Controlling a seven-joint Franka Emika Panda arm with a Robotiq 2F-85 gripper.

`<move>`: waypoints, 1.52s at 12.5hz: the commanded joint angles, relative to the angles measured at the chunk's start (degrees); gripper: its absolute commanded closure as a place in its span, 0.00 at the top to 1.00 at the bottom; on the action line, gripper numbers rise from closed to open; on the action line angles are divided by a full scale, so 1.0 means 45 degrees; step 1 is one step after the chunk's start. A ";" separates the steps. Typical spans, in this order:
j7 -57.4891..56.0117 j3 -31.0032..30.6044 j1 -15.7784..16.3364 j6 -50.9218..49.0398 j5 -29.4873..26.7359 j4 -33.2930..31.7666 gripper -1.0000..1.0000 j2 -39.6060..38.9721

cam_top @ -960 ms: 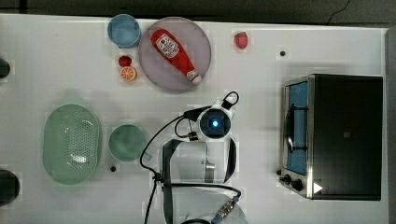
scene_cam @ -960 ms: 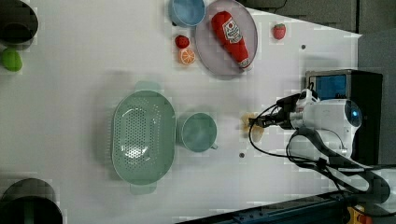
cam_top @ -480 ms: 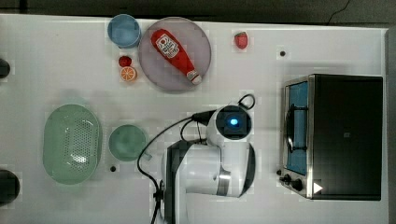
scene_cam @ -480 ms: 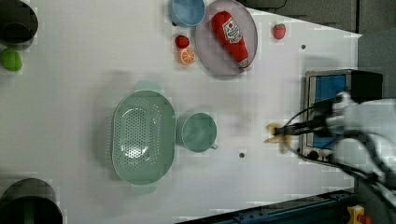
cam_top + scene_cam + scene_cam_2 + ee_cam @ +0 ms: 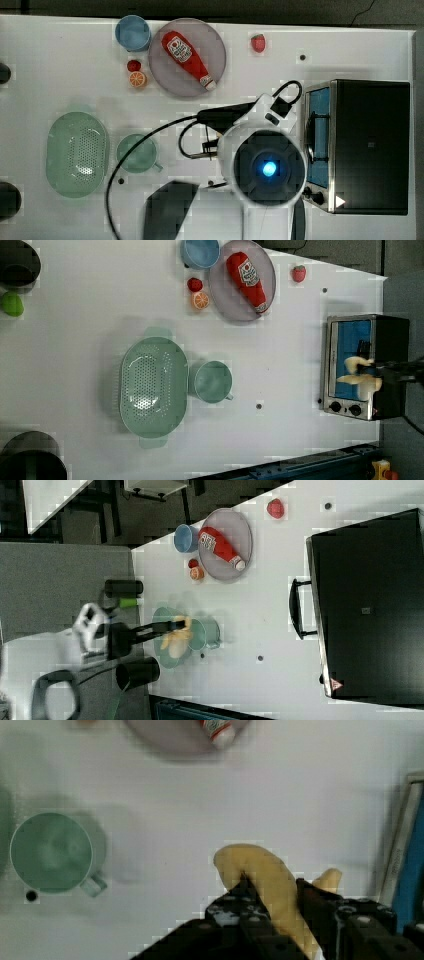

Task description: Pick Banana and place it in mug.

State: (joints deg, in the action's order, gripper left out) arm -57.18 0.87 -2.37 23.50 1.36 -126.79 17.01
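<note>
Compared with 1 second earlier, the arm has risen from low over the desk [image 5: 60,75], and its round wrist housing now looms much larger in the top view, nearer the toaster oven [image 5: 367,145]. In the left view the banana [image 5: 361,377] has shifted from just beside the mug [image 5: 212,382] to in front of the oven's door. The tool [image 5: 272,892] is clenched on the banana [image 5: 265,870], 1 dark finger on each side of the pale yellow fruit, which hangs clear of the desk in the wrist view. The teal-green mug [image 5: 136,153] stands upright and empty, well apart from the banana, with its small handle turned away from the pale green colander [image 5: 77,154] just beside it. The colander holds nothing. The grey plate [image 5: 167,75] carries 1 red ketchup bottle [image 5: 186,56] lying on its side. The light blue cup [image 5: 132,33] beside the plate looks empty.
</note>
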 commanded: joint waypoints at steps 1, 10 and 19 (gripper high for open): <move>0.1942 -0.1178 0.0668 -0.0845 -0.0243 0.0174 0.31 -0.0751; 0.7693 -0.4442 0.1099 -0.0082 -0.0929 -0.0147 0.31 -0.2024; 0.8432 -0.5399 0.1112 0.5882 -0.0936 -0.1947 0.31 -0.4914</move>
State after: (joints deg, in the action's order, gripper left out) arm -22.06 -23.92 2.99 48.79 -3.39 -134.96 -6.10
